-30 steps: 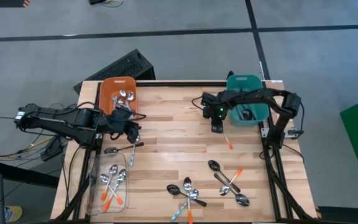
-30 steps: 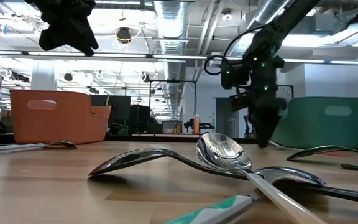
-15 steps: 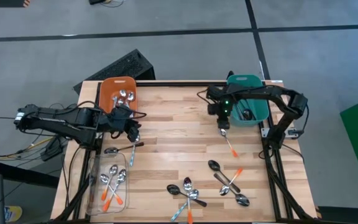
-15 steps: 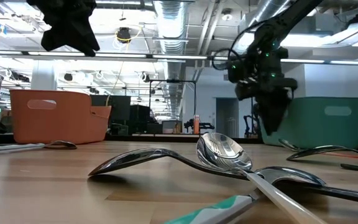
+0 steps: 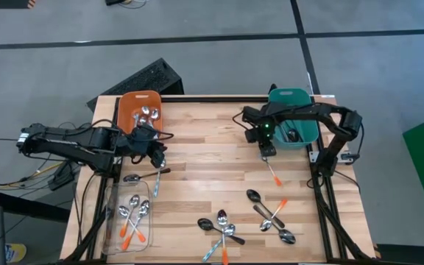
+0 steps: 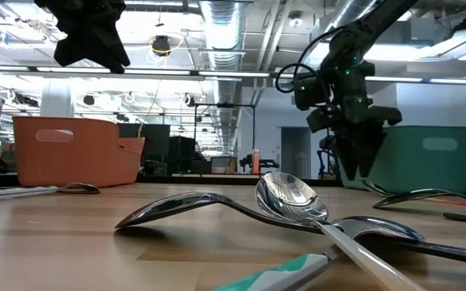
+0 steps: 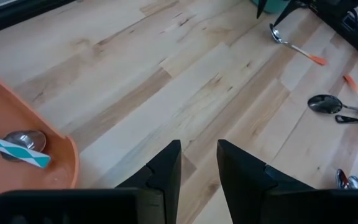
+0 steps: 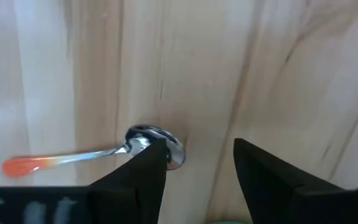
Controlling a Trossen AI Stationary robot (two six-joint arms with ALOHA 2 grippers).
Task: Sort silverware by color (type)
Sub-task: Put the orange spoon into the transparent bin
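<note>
So the right gripper [image 5: 268,149] is up by the teal bin [image 5: 305,137], fingers spread apart with nothing between them. In its wrist view the bowl of an orange-handled spoon [image 8: 92,154] sits on the wood right at the tip of one finger [image 8: 143,168], the handle running sideways away from it, and the other finger [image 8: 260,168] has only bare table [image 5: 205,154] near it. From above, that spoon [image 5: 271,169] lies just below the fingertips, pointing toward the near edge of the table.

The left gripper [image 5: 158,156] hangs beside the orange bin [image 5: 127,110], fingers [image 7: 166,171] with a narrow gap and nothing in it as far as I can see. The orange bin has a few shiny spoons [image 5: 149,114] in it, and one with a light-blue striped handle [image 7: 14,151] shows off to the side of those fingers.

Most of the rest of the silverware is well away from both grippers: a pile of spoons [image 5: 223,230] at the near edge, another bunch [image 5: 271,215] beside it, and several in a clear tray [image 5: 112,221].
</note>
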